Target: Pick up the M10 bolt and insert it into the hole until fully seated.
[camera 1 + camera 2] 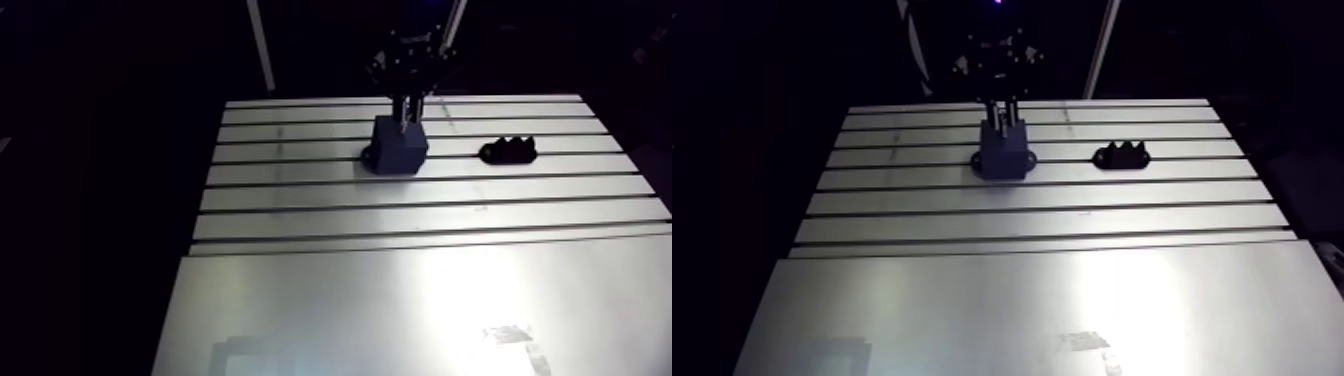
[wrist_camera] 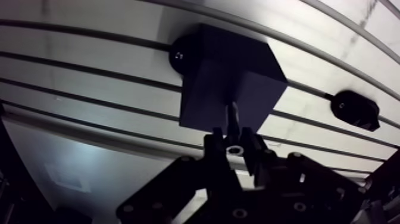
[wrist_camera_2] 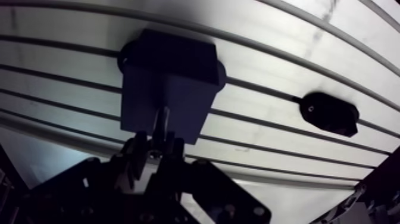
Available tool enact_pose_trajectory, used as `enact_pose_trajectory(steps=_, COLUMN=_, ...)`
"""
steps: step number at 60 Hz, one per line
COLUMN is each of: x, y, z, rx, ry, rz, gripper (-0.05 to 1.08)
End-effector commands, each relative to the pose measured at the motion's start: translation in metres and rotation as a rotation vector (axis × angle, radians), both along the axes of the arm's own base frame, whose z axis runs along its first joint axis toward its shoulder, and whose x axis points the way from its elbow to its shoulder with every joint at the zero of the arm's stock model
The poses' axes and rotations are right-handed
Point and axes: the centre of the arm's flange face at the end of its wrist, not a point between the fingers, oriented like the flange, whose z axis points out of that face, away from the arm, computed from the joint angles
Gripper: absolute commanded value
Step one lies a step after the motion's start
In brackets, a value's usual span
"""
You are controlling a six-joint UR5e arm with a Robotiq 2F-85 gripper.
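**Tool clamped on bolt at the dark block**

In the arm view, the tool [image 1: 407, 112] hung at the upper centre of the frame, directly over a dark block [image 1: 397, 150] that stood on the slotted surface [image 1: 420, 215]. A black toothed piece [image 1: 510, 151] lay to the right of the block, well apart from it.

In the wrist view, the two fingers [image 2: 257, 156] were drawn nearly together and pinched the M10 bolt [image 2: 233, 119] at its head end. The shank pointed straight ahead of the tool, and its far end met the block. A stretch of shank showed bare between fingers and block. Whether the tip had entered a hole could not be told.
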Motion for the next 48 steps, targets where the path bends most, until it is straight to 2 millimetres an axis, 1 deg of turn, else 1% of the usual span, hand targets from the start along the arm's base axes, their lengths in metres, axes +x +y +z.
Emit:
enact_pose_trajectory(steps=1, x=0.004, y=-0.001, z=-0.004, rx=0.0, ry=-0.01, rz=0.007, gripper=0.01)
enact_pose_trajectory(steps=33, x=0.003, y=0.002, z=0.0, rx=0.0, ry=-0.001, rz=0.0, gripper=0.01)
enact_pose_trajectory(steps=40, x=-0.002, y=0.006, z=0.012, rx=-0.004, ry=0.033, rz=-0.004, gripper=0.01)
enact_pose_trajectory(steps=41, x=-0.002, y=0.005, z=0.018, rx=-0.003, ry=0.043, rz=-0.002, gripper=0.01)
enact_pose_trajectory(steps=42, x=-0.002, y=0.005, z=0.018, rx=-0.003, ry=0.043, rz=-0.002, gripper=0.01)
enact_pose_trajectory(steps=43, x=-0.003, y=0.005, z=0.025, rx=-0.003, ry=0.054, rz=-0.002, gripper=0.01)
enact_pose_trajectory(steps=44, x=-0.003, y=0.005, z=0.025, rx=-0.003, ry=0.054, rz=-0.002, gripper=0.01)
enact_pose_trajectory(steps=45, x=-0.004, y=0.006, z=0.031, rx=-0.003, ry=0.061, rz=-0.004, gripper=0.01)
enact_pose_trajectory(steps=46, x=-0.004, y=0.006, z=0.031, rx=-0.003, ry=0.061, rz=-0.004, gripper=0.01)
enact_pose_trajectory(steps=47, x=-0.004, y=0.006, z=0.037, rx=-0.003, ry=0.07, rz=-0.004, gripper=0.01)
enact_pose_trajectory(steps=48, x=-0.004, y=0.006, z=0.037, rx=-0.003, ry=0.07, rz=-0.004, gripper=0.01)
